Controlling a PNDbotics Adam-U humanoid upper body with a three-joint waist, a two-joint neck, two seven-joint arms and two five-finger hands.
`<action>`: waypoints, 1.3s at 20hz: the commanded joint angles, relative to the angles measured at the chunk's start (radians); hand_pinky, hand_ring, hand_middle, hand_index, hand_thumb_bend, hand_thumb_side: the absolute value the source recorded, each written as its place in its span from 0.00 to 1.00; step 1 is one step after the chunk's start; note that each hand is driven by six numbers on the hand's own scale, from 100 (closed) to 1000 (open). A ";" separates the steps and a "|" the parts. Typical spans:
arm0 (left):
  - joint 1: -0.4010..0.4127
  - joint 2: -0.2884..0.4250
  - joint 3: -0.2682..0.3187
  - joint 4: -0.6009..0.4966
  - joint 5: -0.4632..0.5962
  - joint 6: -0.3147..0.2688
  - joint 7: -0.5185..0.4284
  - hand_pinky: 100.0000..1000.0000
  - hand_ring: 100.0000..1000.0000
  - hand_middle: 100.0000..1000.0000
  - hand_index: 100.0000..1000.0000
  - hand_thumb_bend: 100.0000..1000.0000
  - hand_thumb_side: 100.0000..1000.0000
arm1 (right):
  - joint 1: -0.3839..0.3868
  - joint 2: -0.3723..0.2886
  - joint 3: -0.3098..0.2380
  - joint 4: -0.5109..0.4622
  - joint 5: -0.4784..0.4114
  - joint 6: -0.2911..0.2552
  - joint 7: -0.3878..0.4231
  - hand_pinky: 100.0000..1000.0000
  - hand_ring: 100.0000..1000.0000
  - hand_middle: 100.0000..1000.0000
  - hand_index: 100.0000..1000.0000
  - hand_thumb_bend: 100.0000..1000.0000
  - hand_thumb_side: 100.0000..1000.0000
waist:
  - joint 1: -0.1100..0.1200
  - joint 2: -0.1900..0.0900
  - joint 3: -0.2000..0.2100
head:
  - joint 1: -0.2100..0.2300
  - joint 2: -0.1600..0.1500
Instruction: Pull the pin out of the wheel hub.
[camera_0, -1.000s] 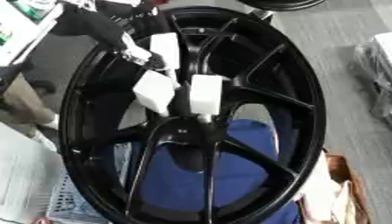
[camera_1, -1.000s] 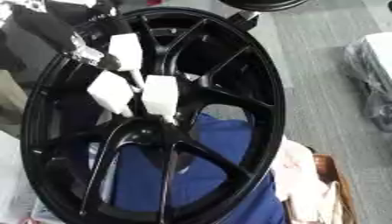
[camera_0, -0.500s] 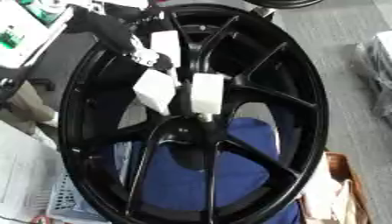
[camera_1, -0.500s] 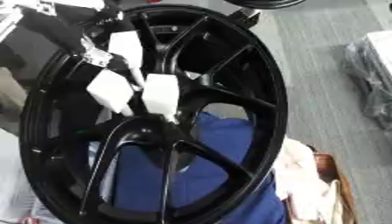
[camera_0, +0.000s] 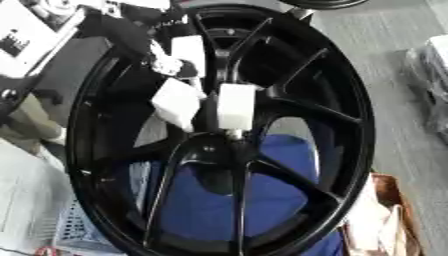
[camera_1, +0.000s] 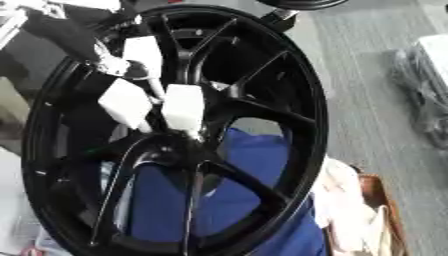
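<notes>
A large black spoked wheel (camera_0: 346, 95) stands upright and fills both views, its hub (camera_0: 213, 150) at the centre. My left hand (camera_0: 179, 102), black and silvery-white, reaches in from the upper left to just above the hub. Its fingertip is at the upper-left one of three white pin heads standing at the hub. A short silvery stub, the pin (camera_0: 234, 134), shows just under them at the hub's top. The pin's white head is in plain view above it. My right hand shows in neither view.
A blue cloth (camera_0: 262, 200) lies behind the spokes. At the lower right stands an open cardboard box (camera_1: 372, 210) with pale contents. A plastic-wrapped bundle (camera_1: 429, 80) lies on the grey floor at right. White equipment (camera_0: 31, 35) is at the upper left.
</notes>
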 joint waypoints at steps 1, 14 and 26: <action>-0.024 0.010 0.006 -0.007 -0.001 -0.006 0.002 0.78 0.65 0.51 0.70 0.31 0.36 | -0.006 -0.012 -0.013 -0.005 -0.004 -0.003 -0.005 0.71 0.68 0.68 0.77 0.00 0.39 | -0.005 -0.019 -0.003 | 0.000 -0.008; -0.023 0.002 0.003 0.009 -0.009 -0.012 0.029 0.72 0.52 0.38 0.57 0.10 0.18 | -0.006 -0.007 -0.015 -0.005 -0.006 -0.004 -0.009 0.71 0.68 0.68 0.77 0.00 0.40 | -0.006 -0.020 -0.008 | -0.002 -0.009; -0.034 0.025 0.029 -0.027 0.015 0.012 0.086 0.68 0.47 0.28 0.47 0.00 0.21 | -0.002 -0.007 -0.014 -0.002 -0.006 -0.005 -0.007 0.71 0.68 0.68 0.77 0.00 0.40 | -0.008 -0.037 -0.002 | -0.001 0.000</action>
